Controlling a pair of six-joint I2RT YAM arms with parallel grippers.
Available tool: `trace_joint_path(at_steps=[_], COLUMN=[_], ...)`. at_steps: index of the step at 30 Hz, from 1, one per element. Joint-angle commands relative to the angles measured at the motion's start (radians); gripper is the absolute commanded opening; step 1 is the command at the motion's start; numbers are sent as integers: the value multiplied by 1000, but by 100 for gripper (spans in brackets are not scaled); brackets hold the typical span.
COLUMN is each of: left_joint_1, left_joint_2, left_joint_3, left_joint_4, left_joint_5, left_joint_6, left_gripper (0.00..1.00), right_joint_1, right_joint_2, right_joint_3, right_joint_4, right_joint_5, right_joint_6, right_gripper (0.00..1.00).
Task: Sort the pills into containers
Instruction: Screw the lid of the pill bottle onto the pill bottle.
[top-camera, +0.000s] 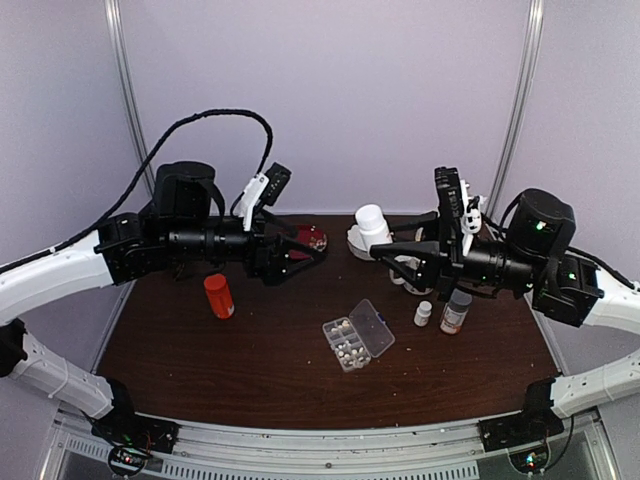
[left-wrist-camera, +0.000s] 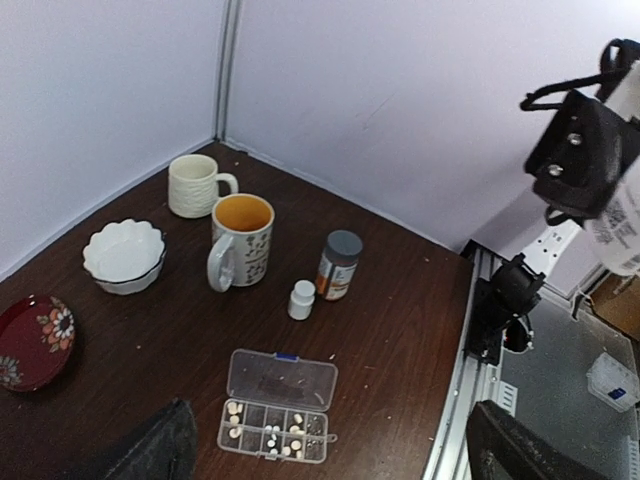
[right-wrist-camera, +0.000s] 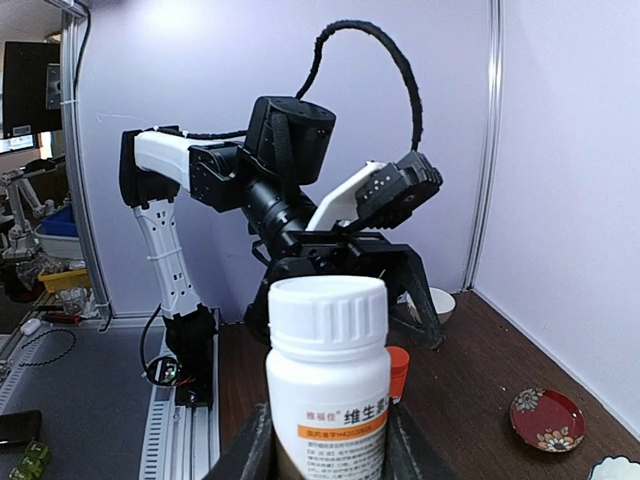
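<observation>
Top view: left hand (top-camera: 303, 251) spread wide open and empty, left of centre, overlapping a red plate (top-camera: 314, 238) in the picture; right hand (top-camera: 385, 250) right of centre, clamped on a white bottle (top-camera: 370, 224) raised off the tabletop (top-camera: 250, 370). Just below centre, clear organizer box (top-camera: 358, 335) with lid (top-camera: 375, 325) folded open to the right, whitish pills (top-camera: 345, 341) in its compartments (top-camera: 352, 352); orange bottle (top-camera: 218, 296) upright at left, small white bottle (top-camera: 423, 313) and gray-capped bottle (top-camera: 456, 312) side by side right of the box. Left wrist view: box at bottom centre, pills in the lower compartments, lid toward the top; above it the two small bottles, a patterned mug (left-wrist-camera: 240, 242), a cream mug (left-wrist-camera: 196, 185), a white bowl (left-wrist-camera: 123, 256); plate at the left edge. Right wrist view: white bottle upright at bottom centre, gripped between both fingers (right-wrist-camera: 250, 450); left arm (right-wrist-camera: 270, 170) behind it; plate at lower right.
</observation>
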Motion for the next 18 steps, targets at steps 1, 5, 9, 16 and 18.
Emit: trace_joint_path(at_steps=[1,5,9,16,18], left_joint_1=[39,4,-17,-32,-35], left_joint_2=[-58,-75,-14,63,68], left_joint_3=[-15,2,124,217,219], left_joint_4=[71,183,93,25,23], left_joint_5=[74,208,216,191,181], left_joint_6=[-4,12,-29,-96,-98], left_gripper=[98,98,98,97,97], right_joint_1=[-4,-4,6,37,39], right_joint_2=[8,47,78,113,116], right_joint_3=[7,42,85,134,138], right_joint_4=[2,-68,-154,-224,-221], right_joint_5=[5,25,45,89,95], right_joint_6=[15,-2,-51,-104,-106], right_gripper=[0,0,0,0,0])
